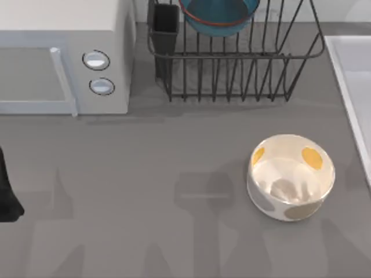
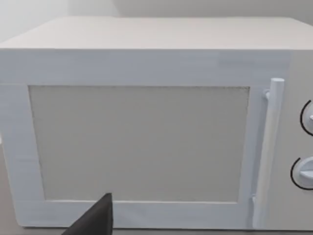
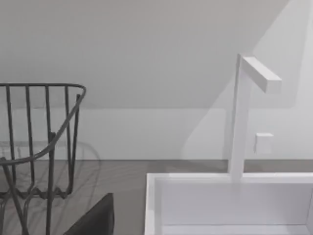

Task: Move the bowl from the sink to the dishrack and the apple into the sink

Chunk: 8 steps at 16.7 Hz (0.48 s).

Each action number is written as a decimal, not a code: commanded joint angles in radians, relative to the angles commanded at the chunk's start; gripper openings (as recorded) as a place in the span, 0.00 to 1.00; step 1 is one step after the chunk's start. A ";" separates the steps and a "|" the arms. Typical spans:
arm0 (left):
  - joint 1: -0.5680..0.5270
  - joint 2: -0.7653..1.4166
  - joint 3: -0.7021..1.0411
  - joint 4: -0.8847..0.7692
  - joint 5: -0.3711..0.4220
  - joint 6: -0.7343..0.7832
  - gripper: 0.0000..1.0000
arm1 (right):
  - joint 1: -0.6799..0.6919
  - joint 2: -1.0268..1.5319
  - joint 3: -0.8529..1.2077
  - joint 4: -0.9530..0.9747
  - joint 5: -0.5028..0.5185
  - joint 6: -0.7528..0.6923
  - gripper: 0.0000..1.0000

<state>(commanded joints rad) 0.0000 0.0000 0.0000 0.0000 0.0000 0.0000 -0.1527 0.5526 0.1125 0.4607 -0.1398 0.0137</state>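
Note:
The blue-teal bowl point(image 1: 219, 16) with its reddish rim rests inside the black wire dishrack point(image 1: 237, 75) at the back of the table. The rack's black utensil cup point(image 1: 166, 23) stands at its left corner. The pale sink point(image 1: 353, 87) lies along the right edge, and its white wall point(image 3: 230, 200) lies just beyond my right gripper point(image 3: 95, 218), beside the rack's end bars point(image 3: 49, 142). My left arm point(image 1: 7, 194) is parked at the table's left edge, and its gripper point(image 2: 95, 219) faces a microwave door. The apple is out of view.
A white microwave point(image 1: 64, 58) stands at the back left, with its handle point(image 2: 266, 147) and two knobs toward the rack. A cream bowl with orange and grey spots point(image 1: 291, 176) sits right of centre. A white faucet point(image 3: 244, 112) rises behind the sink.

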 joint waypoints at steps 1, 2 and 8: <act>0.000 0.000 0.000 0.000 0.000 0.000 1.00 | 0.024 -0.101 -0.022 -0.078 0.022 -0.001 1.00; 0.000 0.000 0.000 0.000 0.000 0.000 1.00 | 0.047 -0.193 -0.042 -0.151 0.043 -0.002 1.00; 0.000 0.000 0.000 0.000 0.000 0.000 1.00 | 0.144 -0.526 -0.109 -0.438 0.132 -0.012 1.00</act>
<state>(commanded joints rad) 0.0000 0.0000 0.0000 0.0000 0.0000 0.0000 -0.0086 0.0263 0.0037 0.0231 -0.0079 0.0017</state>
